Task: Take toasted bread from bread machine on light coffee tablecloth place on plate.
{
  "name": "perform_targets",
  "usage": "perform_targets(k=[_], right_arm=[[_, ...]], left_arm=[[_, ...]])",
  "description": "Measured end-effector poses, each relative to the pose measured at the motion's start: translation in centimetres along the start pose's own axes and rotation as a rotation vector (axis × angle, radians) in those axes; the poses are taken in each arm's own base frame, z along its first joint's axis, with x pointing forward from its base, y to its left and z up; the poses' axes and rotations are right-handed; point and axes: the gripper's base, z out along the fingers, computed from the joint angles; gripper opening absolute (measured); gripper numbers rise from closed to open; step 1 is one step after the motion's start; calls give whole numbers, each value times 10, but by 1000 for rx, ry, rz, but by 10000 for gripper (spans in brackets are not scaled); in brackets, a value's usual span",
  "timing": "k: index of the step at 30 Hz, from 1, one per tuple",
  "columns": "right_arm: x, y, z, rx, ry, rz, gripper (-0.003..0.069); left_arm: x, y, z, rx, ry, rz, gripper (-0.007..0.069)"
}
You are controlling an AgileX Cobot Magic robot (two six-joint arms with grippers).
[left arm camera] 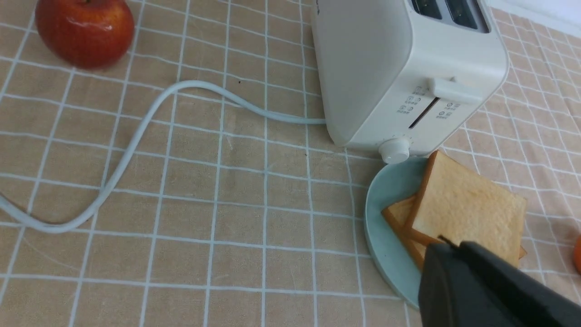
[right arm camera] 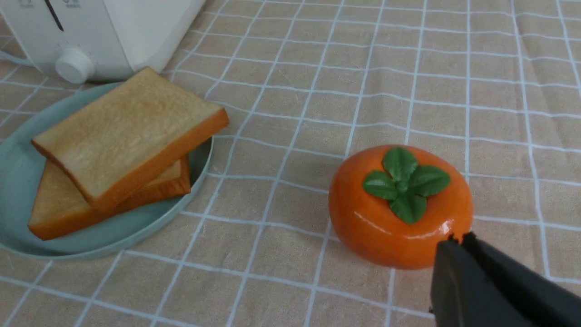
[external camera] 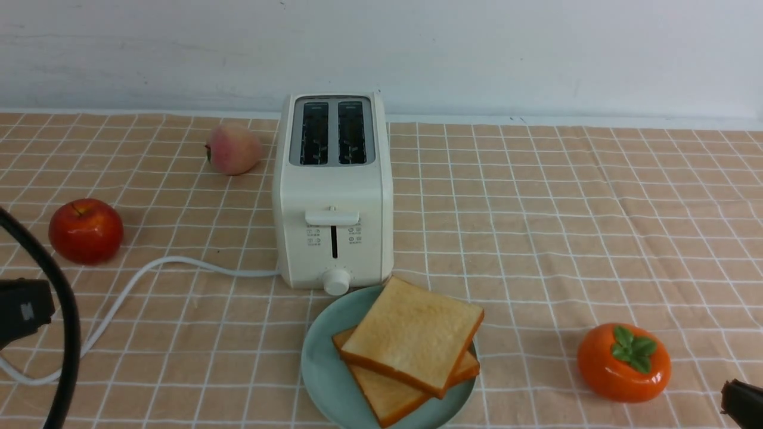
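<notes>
Now on plate (external camera: 319, 357), 2 flat toasted bread (external camera: 411, 336) slices, corner toward bread machine (external camera: 334, 196); left gripper (left arm camera: 447, 245), right gripper (right arm camera: 456, 240) closed

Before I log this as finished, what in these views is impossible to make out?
Lower toast slice: mostly covered by the upper slice in every view.
Plate: near rim cut off by the front view's bottom edge.
Bread machine slots: dark inside in the front view, bottoms unseen.
Its printed icons: too small to read.
Cord: end runs off the front view's left edge.
</notes>
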Motion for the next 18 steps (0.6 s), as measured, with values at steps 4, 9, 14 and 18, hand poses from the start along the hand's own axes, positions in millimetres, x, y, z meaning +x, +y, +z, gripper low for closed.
perform_targets(k=[4,9,14,18], right_arm=[[0,0,0,1,-7,-7,-15],[1,0,0,1,-6,-7,-12],[1,0,0,1,-6,-8,-9],[1,0,0,1,-5,-8,-8]], left_arm=[[0,0,0,-1,0,1,-14],[0,0,0,-1,0,1,-14],[0,0,0,-1,0,1,-14],[0,0,0,-1,0,1,-14]])
